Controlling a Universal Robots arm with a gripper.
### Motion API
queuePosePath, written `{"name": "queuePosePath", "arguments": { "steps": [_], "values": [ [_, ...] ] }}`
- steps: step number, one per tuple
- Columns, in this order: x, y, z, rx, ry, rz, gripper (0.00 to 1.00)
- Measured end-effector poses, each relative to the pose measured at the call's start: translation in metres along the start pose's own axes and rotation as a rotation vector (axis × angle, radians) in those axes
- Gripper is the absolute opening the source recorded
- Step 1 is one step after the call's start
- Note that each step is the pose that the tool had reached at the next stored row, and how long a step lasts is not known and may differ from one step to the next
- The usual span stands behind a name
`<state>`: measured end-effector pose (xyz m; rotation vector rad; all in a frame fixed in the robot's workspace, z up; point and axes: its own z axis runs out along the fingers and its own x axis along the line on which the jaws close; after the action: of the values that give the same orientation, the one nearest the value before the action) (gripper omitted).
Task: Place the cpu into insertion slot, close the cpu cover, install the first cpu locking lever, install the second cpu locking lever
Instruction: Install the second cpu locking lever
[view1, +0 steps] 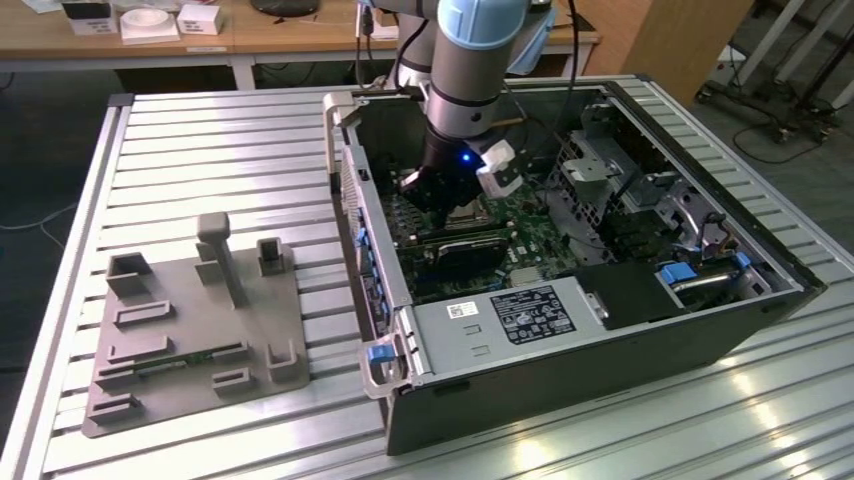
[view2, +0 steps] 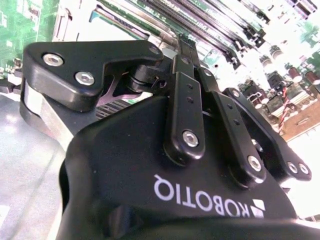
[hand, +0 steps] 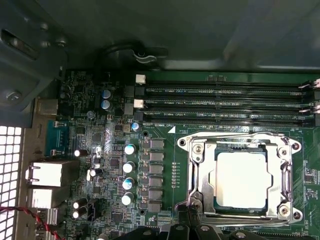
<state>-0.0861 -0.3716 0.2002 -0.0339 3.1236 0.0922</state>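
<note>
The cpu (hand: 240, 180), a silvery square chip, lies flat in the insertion slot (hand: 289, 214) on the green motherboard. Over its edges lies the cpu cover (hand: 201, 175), a silver frame that leaves the chip's top showing through its cut-out. My gripper (hand: 191, 218) is at the socket's corner, its black fingertips close together with nothing between them. In the exterior view the gripper (view1: 447, 200) reaches down into the open computer case, right above the socket (view1: 470, 217). The second wrist view shows the gripper (view2: 184, 42) from behind, with its linkages drawn together over the board.
Long memory slots (hand: 225, 105) run beside the socket, and a row of capacitors (hand: 129, 170) stands on its other side. A grey label-bearing box (view1: 530, 315) sits at the case's near end. On the slatted table at the exterior view's left lies a grey fixture plate (view1: 200, 330).
</note>
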Motion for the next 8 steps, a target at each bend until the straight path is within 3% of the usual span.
{"name": "queuePosePath", "arguments": {
  "steps": [8],
  "values": [
    [0.0000, 0.0003, 0.0022, -0.0148, -0.0003, 0.000, 0.10]
  ]
}}
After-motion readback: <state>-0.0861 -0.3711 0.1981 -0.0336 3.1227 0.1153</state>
